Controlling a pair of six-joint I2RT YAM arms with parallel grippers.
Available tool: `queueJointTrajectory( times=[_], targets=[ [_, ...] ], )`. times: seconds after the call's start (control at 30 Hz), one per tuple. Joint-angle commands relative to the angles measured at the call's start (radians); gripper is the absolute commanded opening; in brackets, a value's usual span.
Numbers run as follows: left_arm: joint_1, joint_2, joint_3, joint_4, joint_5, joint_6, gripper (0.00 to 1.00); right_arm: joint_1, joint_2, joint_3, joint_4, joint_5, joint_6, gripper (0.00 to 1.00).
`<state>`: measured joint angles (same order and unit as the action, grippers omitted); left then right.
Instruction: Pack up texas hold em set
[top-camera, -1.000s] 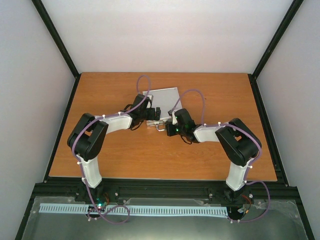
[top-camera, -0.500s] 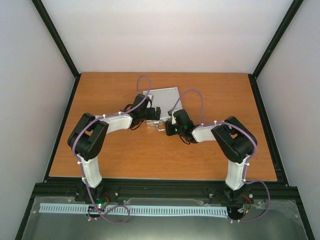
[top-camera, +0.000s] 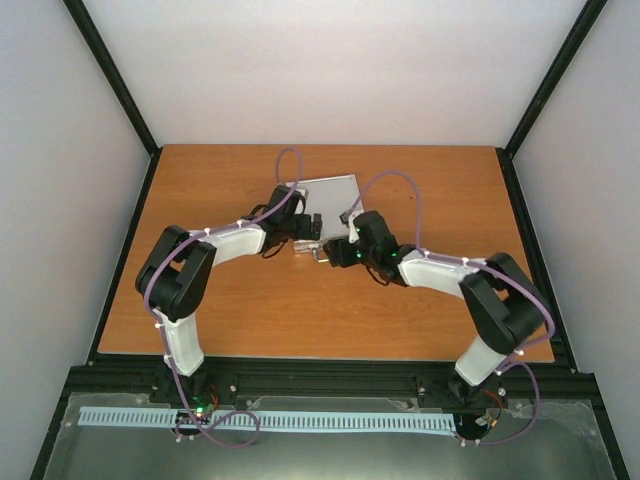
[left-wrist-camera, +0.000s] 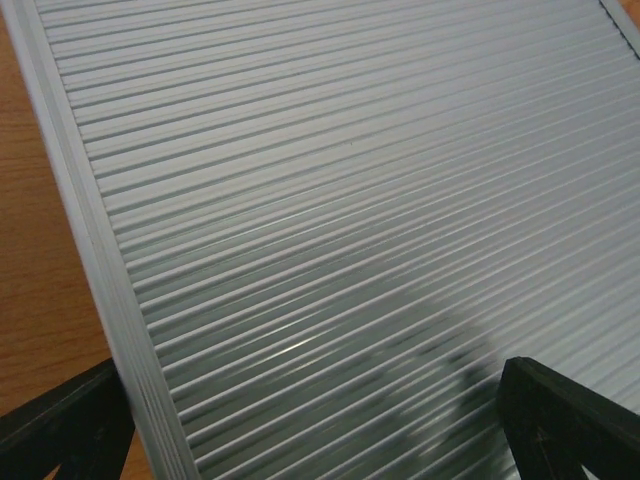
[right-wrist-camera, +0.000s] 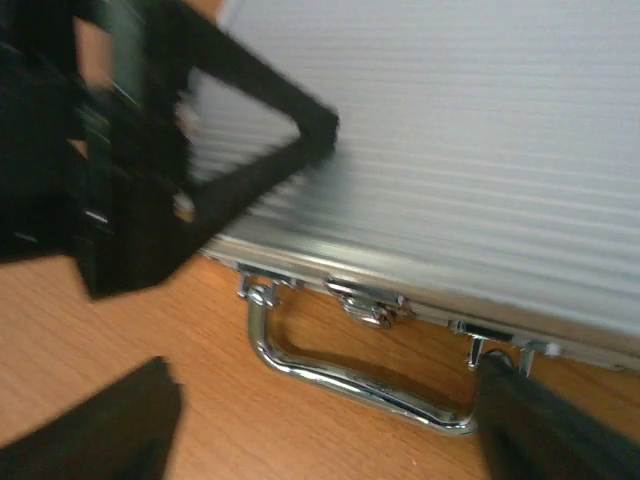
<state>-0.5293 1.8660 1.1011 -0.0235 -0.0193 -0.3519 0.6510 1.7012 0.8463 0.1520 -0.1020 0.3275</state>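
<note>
**Operator:** Where do we find the case (top-camera: 330, 193)?

**Technician:** It lies lid up on the table (top-camera: 230, 310), centre-rear. No chips, dice or cards are visible, so we judge them packed. The left pincer (top-camera: 308, 228) hovers spread over the ribbed lid. The right pincer (top-camera: 334, 252), also spread, faces the handle (right-wrist-camera: 350, 385) and latch (right-wrist-camera: 368, 300).

**Operator:** What can fail?

**Technician:** If we press the latch off-centre, the case may slide or the latch may not catch. The pincers sit close together, and the left one crowds the right wrist view, so we risk contact. A purple cable (top-camera: 398, 176) loops above the case.
</note>
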Motion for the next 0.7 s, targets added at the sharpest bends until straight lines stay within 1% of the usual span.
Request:
queueJointTrajectory(
  times=[0.0, 0.1, 0.2, 0.33, 0.47, 0.67],
  targets=[
    [-0.038, 0.007, 0.034, -0.326, 0.017, 0.073, 1.00, 0.013, -0.155, 0.039, -0.172, 0.055, -0.054, 0.98],
    [-0.037, -0.041, 0.097, -0.373, -0.011, 0.073, 1.00, 0.013, -0.224, 0.067, -0.283, 0.095, -0.061, 1.00],
    [-0.037, -0.089, 0.157, -0.421, -0.045, 0.078, 1.00, 0.013, -0.280, 0.087, -0.376, 0.174, -0.053, 1.00],
    [-0.037, -0.160, 0.212, -0.495, -0.145, 0.099, 1.00, 0.012, -0.306, 0.116, -0.474, 0.279, -0.053, 1.00],
    [-0.013, -0.238, 0.195, -0.504, -0.168, 0.102, 1.00, 0.008, -0.287, 0.157, -0.543, 0.360, -0.040, 1.00],
    [0.015, -0.344, 0.118, -0.503, -0.178, 0.089, 1.00, 0.004, -0.288, 0.184, -0.565, 0.371, -0.022, 1.00]
  ],
)
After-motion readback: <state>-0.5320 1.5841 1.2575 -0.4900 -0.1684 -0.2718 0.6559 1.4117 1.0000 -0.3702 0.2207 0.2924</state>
